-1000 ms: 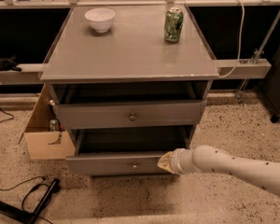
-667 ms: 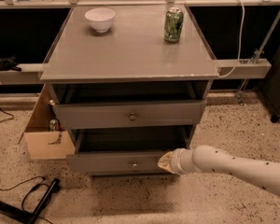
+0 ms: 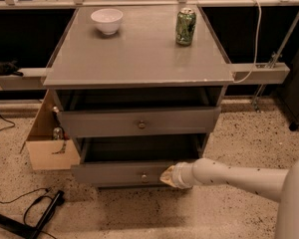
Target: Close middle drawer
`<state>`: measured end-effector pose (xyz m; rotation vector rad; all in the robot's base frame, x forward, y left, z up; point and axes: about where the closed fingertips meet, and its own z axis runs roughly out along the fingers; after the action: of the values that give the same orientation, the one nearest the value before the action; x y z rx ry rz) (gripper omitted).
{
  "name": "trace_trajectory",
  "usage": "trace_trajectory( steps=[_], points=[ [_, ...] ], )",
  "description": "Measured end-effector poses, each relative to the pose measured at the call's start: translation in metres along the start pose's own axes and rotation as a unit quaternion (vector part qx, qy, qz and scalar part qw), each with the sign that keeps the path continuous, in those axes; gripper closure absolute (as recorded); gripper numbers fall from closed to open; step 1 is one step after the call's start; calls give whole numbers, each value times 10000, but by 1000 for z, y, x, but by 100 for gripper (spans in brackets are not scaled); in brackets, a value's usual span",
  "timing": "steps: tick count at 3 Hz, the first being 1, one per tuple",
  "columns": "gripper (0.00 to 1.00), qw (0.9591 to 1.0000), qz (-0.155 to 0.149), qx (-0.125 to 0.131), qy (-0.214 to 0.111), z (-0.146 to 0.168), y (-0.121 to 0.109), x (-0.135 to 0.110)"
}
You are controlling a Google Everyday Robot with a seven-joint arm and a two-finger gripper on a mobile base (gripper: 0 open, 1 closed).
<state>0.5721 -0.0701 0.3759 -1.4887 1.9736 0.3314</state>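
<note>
Camera view finds the gripper (image 3: 168, 176) low at the front of the cabinet (image 3: 139, 59), its pale tip against the front panel of the middle drawer (image 3: 114, 173), just right of the small round knob (image 3: 144, 176); whether it is spread or closed cannot be told. The middle drawer stands pulled partway out of the cabinet, below the taller-fronted upper drawer (image 3: 99, 122), its panel facing the camera, its long axis running across the cabinet's width

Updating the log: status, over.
Hand at front of wide grey wooden middle drawer, right of its small round metal knob. Drawer open. No obstruction visible.
</note>
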Motion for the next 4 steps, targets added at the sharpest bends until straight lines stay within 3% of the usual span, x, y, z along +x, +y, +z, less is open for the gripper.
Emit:
trace_trajectory(
  steps=[1,2,3,4],
  points=[
    [100,10000,-2,79,-2,20,-11,6],
    [100,9986,-53,520,-22,38,-72,5],
    [100,9986,-53,520,-22,38,-72,5],
    [82,9986,-53,520,-22,38,-72,5]
  ],
)
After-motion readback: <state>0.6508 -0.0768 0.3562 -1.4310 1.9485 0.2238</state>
